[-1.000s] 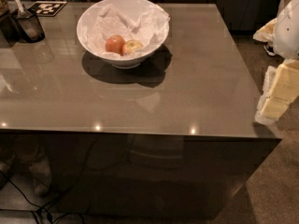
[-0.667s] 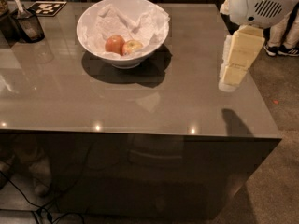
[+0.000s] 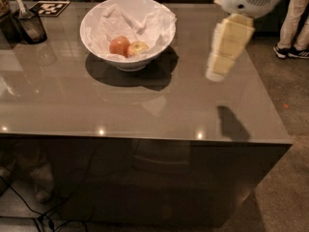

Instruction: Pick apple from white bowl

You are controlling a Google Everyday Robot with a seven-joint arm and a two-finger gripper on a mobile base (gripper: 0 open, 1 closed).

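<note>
The white bowl stands on the grey table toward the back left, lined with crumpled white paper. Two apples lie in it: the pale yellow-green apple with a red blush on the right, and an evenly orange-red apple touching it on the left. My gripper hangs from the white arm at the upper right, above the table's right part, well to the right of the bowl and apart from it. Its cream-coloured fingers point down.
A dark cup with a utensil and a black-and-white tag sit at the table's back left. The table's right edge drops to the carpet. A person's legs and shoes stand at the far right.
The arm has swung in from the right edge of the view and now hangs over the table's right part, closer to the bowl. The bowl and apples have not moved.
</note>
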